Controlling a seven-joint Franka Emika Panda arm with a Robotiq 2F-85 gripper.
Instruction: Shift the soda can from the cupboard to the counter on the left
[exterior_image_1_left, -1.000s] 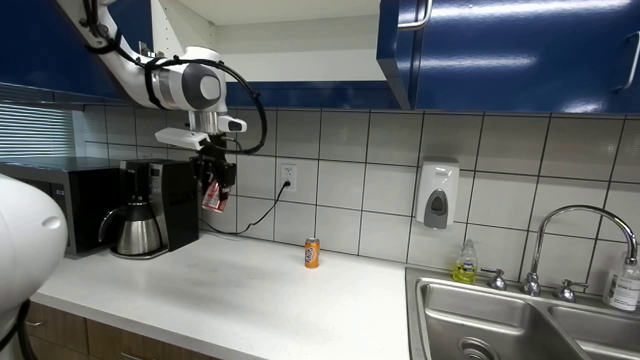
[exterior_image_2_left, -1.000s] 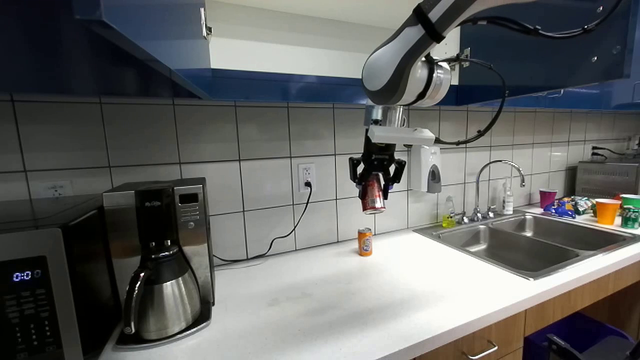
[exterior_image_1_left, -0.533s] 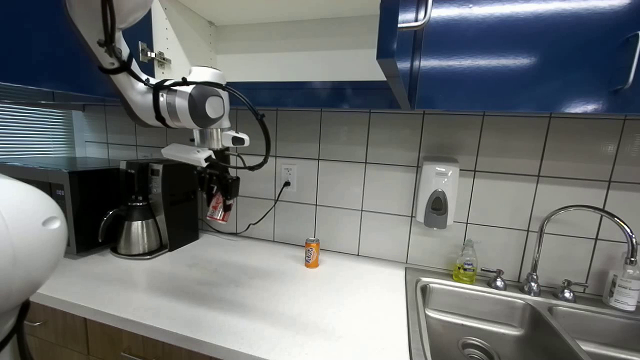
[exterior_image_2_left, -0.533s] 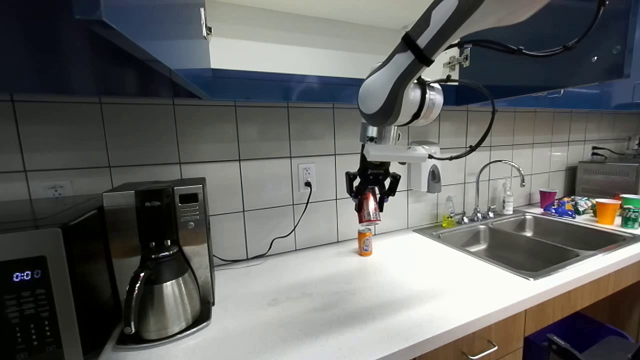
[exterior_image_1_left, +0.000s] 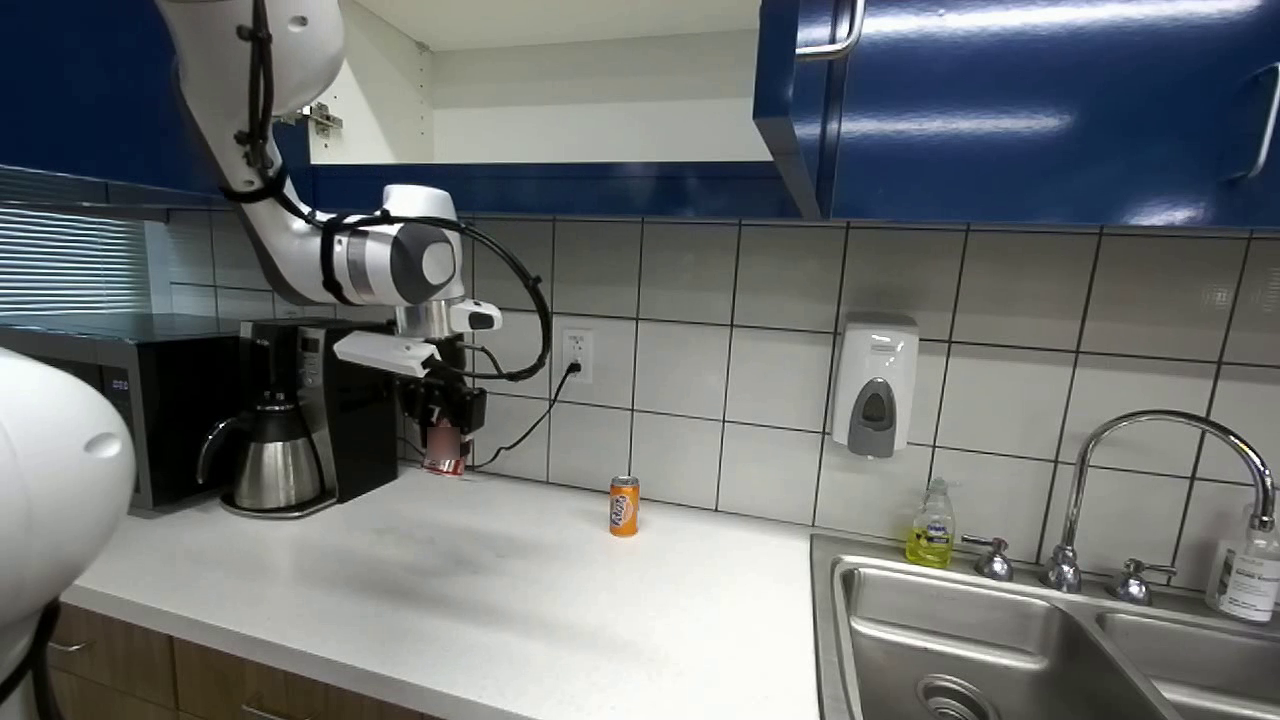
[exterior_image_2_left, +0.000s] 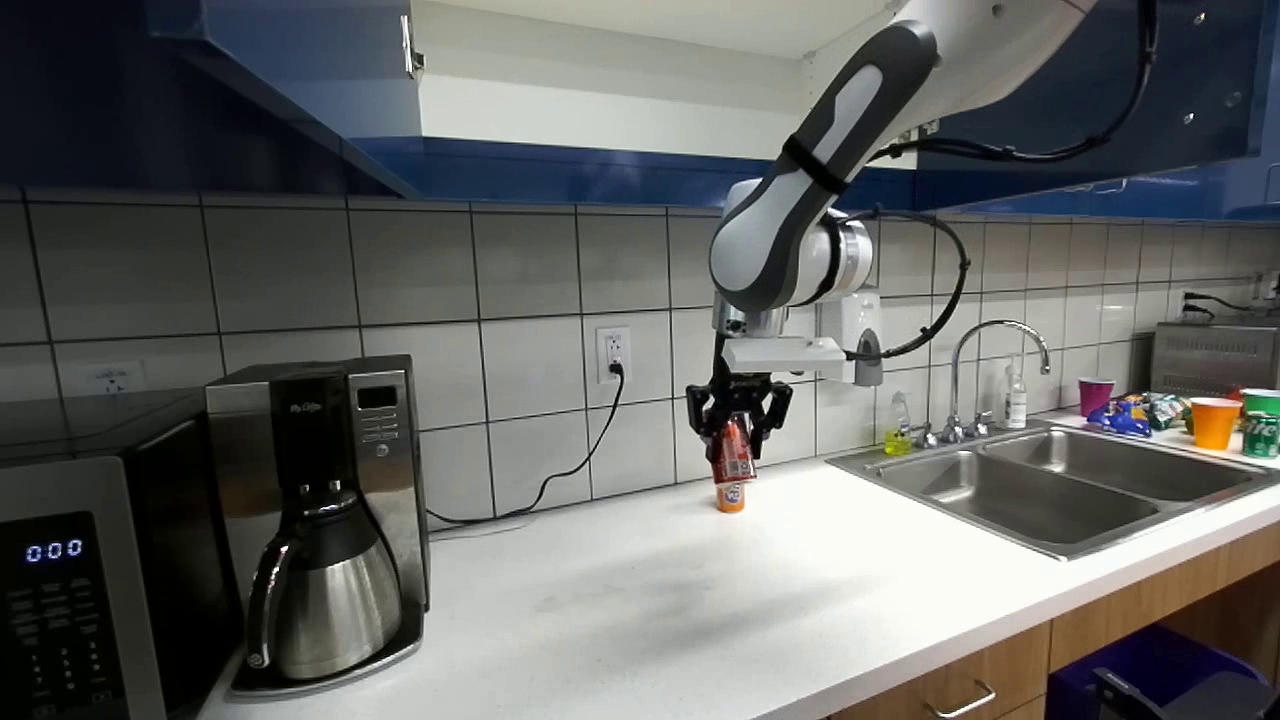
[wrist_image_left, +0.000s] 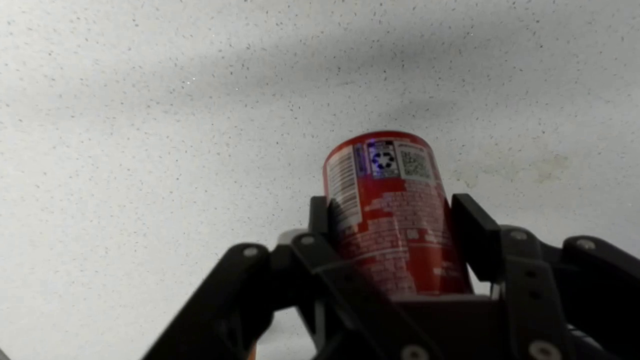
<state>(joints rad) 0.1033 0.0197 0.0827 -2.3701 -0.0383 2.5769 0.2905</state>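
Note:
The red soda can (wrist_image_left: 395, 200) sits between the black fingers of my gripper (wrist_image_left: 389, 215), which is shut on its sides. In both exterior views the can (exterior_image_1_left: 443, 450) (exterior_image_2_left: 735, 460) hangs below the gripper (exterior_image_1_left: 446, 425) (exterior_image_2_left: 737, 432), leaning slightly, bottom end down. It appears well above the white counter (exterior_image_1_left: 500, 590) (exterior_image_2_left: 620, 610), though the exact gap is hard to judge. Its top end is hidden in the gripper. The cupboard (exterior_image_1_left: 595, 100) (exterior_image_2_left: 590, 100) is open above, showing its pale inside; the arm is now below its shelf.
An orange can (exterior_image_1_left: 624, 507) stands on the counter near the tiled wall; in an exterior view the red can partly covers it (exterior_image_2_left: 731, 500). A coffee maker (exterior_image_2_left: 390, 470) and a microwave (exterior_image_2_left: 60, 620) stand at one end. The sink (exterior_image_1_left: 828, 630) lies at the other. Open cupboard doors hang overhead.
My gripper has come down steadily with the red can in it, but is still well above the counter. The can hangs more upright. The orange can has not moved.

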